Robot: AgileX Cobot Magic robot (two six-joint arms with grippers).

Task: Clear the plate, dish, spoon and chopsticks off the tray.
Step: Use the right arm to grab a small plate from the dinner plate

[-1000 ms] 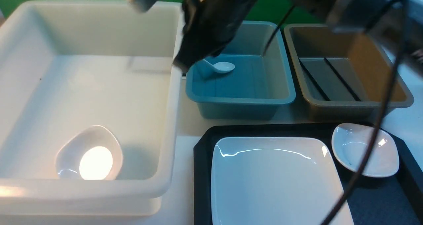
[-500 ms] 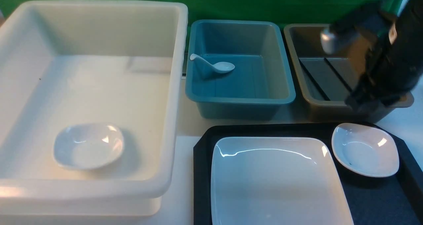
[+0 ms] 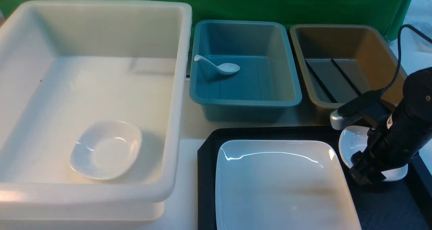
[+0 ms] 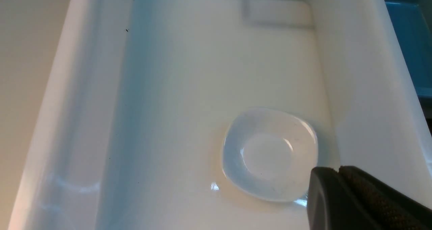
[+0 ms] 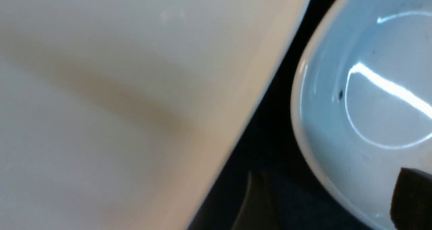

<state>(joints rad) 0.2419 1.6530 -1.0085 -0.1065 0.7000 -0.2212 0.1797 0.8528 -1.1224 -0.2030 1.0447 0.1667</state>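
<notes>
Tray (image 3: 206, 162): large black plastic rectangle with cut corners and a raised rim, front right; it carries the plate and one small dish.
Plate (image 3: 280, 182): large glossy white rounded-square piece, lying flat on the tray's left part.
Tray dish (image 3: 352, 140): small glossy white bowl-like dish at the tray's right rear, just beside the plate, partly hidden by the right arm.
White tub (image 3: 101, 34): big white plastic bin on the left; a second small white dish, the tub dish (image 3: 106, 149), sits upright in its near part.
Blue tub (image 3: 243, 103): teal plastic bin, middle rear; the white ceramic soup spoon (image 3: 219, 67) lies inside, handle against the left wall.
Brown tub (image 3: 381, 51): brown plastic bin, right rear; the chopsticks (image 3: 320, 80), two thin black sticks, lie side by side on its floor.
Writing: pale sticker (image 3: 389, 122) on the right wrist, too small to read.
Right gripper (image 3: 366, 174): tilted down over the tray dish; jaws apart, one finger (image 5: 256, 203) outside the rim above the tray, the other inside the dish.
Left gripper (image 4: 337, 196): only a dark tip shows, above the white tub beside the tub dish; jaws shut, holding nothing.
</notes>
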